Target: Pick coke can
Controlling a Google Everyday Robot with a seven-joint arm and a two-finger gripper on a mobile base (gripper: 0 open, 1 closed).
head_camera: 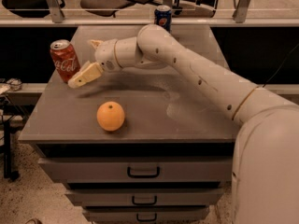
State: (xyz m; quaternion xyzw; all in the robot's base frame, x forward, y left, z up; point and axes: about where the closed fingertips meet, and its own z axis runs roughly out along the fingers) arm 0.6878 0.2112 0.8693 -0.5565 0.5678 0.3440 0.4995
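The red coke can with white script and a silver top stands upright at the far left of the grey cabinet top. My gripper hangs just to the right of the can, close to it but apart from it. It is open, with one cream finger pointing down-left toward the can's base and the other behind it. The white arm reaches in from the right, across the top.
An orange lies near the front of the top, below the gripper. A dark blue Pepsi can stands at the back edge, behind the arm. Drawers front the cabinet. Office chairs stand behind a rail.
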